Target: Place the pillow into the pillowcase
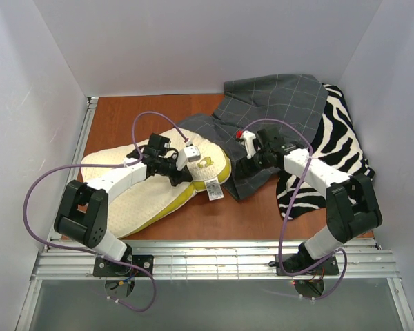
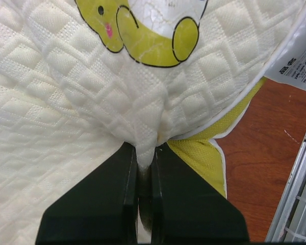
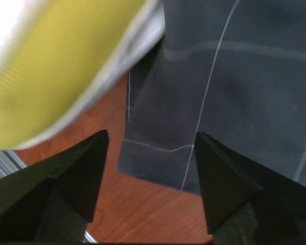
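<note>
Left gripper [image 2: 145, 153] pinches a fold of the cream pillow [image 2: 66, 102] by its yellow-green edge; the pillow lies on the left of the wooden table [image 1: 117, 124]. Right gripper [image 3: 150, 148] hangs spread above a corner of the grey pillowcase [image 3: 245, 76], just beside the pillow's end.

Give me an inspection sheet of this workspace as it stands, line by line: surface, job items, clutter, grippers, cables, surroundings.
Surface: brown wooden tabletop, partly covered by fabrics.
Job's things: cream-white quilted foam pillow with a yellow-green edge lies at left, not yet in the case; dark grey grid-lined cloth pillowcase lies crumpled at back right.
Clutter: black-and-white zebra-striped fabric at far right, next to the pillowcase.
Grippers: left gripper shut, pinching a fold of the pillow; right gripper open over the pillowcase's edge.
Cables: purple cables loop off both arms.
Surroundings: white walls; metal rails at the near edge.
</note>
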Robot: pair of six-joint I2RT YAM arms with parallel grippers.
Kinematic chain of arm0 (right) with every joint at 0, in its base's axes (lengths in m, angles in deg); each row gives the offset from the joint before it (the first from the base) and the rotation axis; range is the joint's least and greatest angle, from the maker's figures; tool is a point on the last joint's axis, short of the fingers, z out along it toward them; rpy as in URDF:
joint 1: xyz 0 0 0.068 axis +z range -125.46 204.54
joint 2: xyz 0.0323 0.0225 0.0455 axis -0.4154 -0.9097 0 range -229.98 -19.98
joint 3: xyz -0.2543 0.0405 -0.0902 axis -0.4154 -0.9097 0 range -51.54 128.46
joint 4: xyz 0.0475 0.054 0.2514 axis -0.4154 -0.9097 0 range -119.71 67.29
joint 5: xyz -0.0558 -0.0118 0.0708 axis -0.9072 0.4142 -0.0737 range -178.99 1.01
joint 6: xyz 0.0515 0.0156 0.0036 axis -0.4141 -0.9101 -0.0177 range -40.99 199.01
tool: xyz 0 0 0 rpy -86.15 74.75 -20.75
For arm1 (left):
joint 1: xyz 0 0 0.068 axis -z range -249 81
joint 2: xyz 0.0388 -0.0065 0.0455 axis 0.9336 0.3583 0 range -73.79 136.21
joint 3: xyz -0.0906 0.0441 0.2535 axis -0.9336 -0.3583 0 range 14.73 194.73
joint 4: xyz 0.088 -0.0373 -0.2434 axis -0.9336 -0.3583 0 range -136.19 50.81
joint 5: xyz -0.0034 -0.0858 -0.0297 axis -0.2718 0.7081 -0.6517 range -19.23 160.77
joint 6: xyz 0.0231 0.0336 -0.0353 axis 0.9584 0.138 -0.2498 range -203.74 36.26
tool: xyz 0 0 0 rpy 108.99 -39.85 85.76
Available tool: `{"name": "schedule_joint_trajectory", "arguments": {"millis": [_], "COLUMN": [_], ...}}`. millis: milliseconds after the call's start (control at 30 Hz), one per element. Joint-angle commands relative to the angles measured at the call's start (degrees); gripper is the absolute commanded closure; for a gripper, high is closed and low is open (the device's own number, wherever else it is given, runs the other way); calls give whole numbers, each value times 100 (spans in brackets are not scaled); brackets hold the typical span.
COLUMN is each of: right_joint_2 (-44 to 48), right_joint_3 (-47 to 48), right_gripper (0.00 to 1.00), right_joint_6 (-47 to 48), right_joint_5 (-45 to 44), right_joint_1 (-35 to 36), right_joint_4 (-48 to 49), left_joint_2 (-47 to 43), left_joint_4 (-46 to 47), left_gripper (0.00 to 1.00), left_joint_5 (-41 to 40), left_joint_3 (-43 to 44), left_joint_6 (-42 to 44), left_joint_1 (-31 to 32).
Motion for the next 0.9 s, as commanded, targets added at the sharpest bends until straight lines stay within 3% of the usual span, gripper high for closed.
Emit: {"name": "schedule_joint_trajectory", "arguments": {"millis": [0, 167, 400, 567, 600, 633, 733, 867], "right_joint_2": [195, -15, -534, -586, -630, -666, -588, 290], "right_joint_3": [-593, -691, -418, -418, -427, -418, -374, -321], "right_gripper": [32, 24, 31, 29, 35, 61, 98, 99], "right_joint_6": [76, -73, -319, -311, -319, -319, -328, -477], "right_joint_5": [-209, -472, -430, -630, -831, -964, -939, -132], "right_joint_1": [47, 197, 293, 487, 487, 487, 426, 329], "right_joint_4": [662, 1305, 1472, 1376, 1384, 1375, 1209, 1024], "left_joint_2": [7, 113, 280, 315, 324, 342, 429, 605], "left_joint_4": [160, 80, 115, 186, 194, 195, 203, 326], "left_gripper": [100, 100, 100, 100, 100, 100, 100, 100], "left_joint_5": [616, 793, 600, 635, 635, 626, 242, -831], "left_joint_3": [359, 456, 526, 561, 579, 588, 596, 456], "left_joint_6": [-69, -51, -218, -359, -394, -394, -377, -139], "left_joint_1": [-243, -322, -340, -401, -419, -419, -410, -235]}}
